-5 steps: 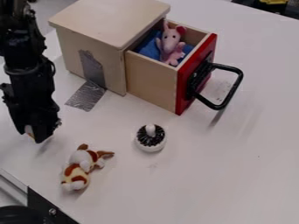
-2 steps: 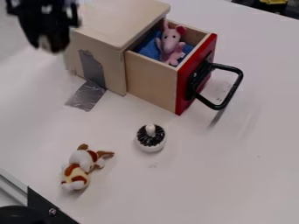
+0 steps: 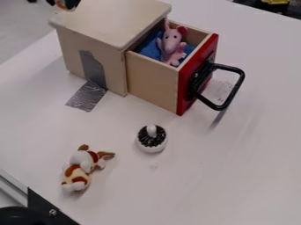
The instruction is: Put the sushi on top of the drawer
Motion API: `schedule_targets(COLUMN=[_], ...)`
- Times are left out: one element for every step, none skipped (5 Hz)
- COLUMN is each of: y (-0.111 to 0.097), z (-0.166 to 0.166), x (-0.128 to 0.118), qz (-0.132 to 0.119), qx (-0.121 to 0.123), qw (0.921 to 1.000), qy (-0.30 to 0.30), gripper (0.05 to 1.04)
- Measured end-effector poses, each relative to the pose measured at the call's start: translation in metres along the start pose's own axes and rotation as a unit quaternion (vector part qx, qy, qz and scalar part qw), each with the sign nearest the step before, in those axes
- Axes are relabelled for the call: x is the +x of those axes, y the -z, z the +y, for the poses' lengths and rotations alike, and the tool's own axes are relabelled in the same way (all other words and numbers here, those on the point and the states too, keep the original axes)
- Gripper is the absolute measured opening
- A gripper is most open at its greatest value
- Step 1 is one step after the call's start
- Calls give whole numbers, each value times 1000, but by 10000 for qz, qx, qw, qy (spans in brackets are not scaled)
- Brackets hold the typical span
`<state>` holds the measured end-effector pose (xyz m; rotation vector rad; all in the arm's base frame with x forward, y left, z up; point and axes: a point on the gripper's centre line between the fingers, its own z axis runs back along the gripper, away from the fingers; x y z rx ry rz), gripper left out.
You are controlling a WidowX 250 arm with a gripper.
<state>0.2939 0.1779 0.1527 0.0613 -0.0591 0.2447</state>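
Gripper (image 3: 63,3) grasping the sushi (image 3: 60,5) by the wooden cabinet's (image 3: 111,19) upper-left corner.
The open drawer (image 3: 152,81), holding a pink plush (image 3: 171,43), is jutting right, handle (image 3: 234,90) outward; a spotted plush (image 3: 77,172) and knobbed round object (image 3: 152,141) are sitting nearer, tabletop (image 3: 253,154) stretching rightward.

The camera looks down at a slant over the table (image 3: 235,176), fairly near, toward the drawer box (image 3: 117,22).
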Motion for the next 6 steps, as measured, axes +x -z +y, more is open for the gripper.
schedule_targets(y=[14, 31, 32, 20, -1, -34], z=[-3, -12, -19, -26, -32, -44], x=[11, 19, 29, 34, 30, 24], qz=[103, 111, 70, 77, 148, -146], qx=[-20, -165, -199, -224, -233, -289], qw=[9999, 9998, 9998, 9996, 9987, 9974], qy=[1, -32, 17, 174, 431, 643], gripper=[426, 767, 988, 997, 997, 997])
